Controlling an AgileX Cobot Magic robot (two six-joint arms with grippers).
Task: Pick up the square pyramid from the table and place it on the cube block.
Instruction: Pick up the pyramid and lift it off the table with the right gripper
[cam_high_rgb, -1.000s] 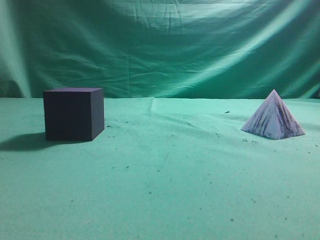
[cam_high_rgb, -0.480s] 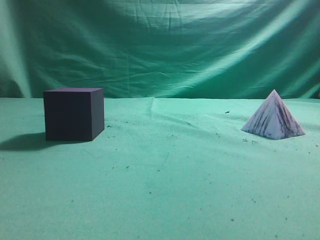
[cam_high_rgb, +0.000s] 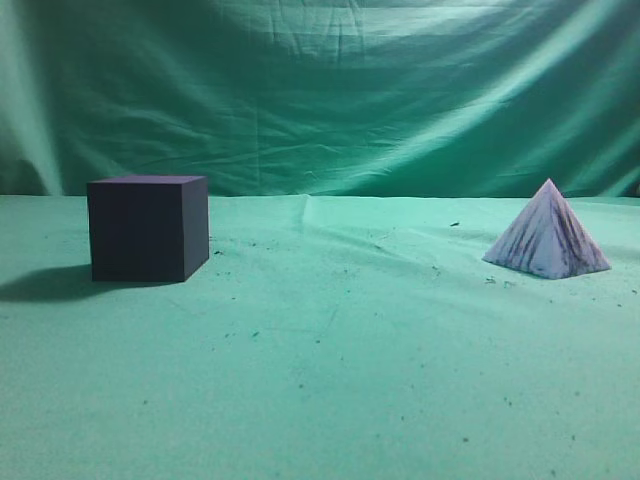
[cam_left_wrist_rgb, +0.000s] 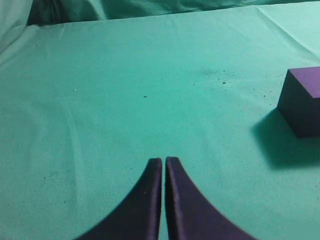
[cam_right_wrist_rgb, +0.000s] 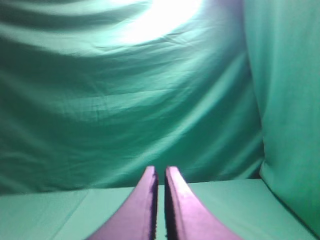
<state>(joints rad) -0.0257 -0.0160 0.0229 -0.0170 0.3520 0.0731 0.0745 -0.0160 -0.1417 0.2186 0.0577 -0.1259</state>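
The square pyramid (cam_high_rgb: 547, 236), pale lilac with dark streaks, stands on the green table (cam_high_rgb: 330, 350) at the right of the exterior view. The dark cube block (cam_high_rgb: 147, 228) stands at the left; it also shows at the right edge of the left wrist view (cam_left_wrist_rgb: 303, 99). My left gripper (cam_left_wrist_rgb: 163, 161) is shut and empty, above bare cloth to the left of the cube. My right gripper (cam_right_wrist_rgb: 159, 170) is shut and empty, facing the green backdrop; the pyramid is out of its view. Neither gripper shows in the exterior view.
A wrinkled green cloth backdrop (cam_high_rgb: 320, 90) hangs behind the table. A cloth wall (cam_right_wrist_rgb: 290, 100) also stands at the right of the right wrist view. The cloth between cube and pyramid bears small dark specks.
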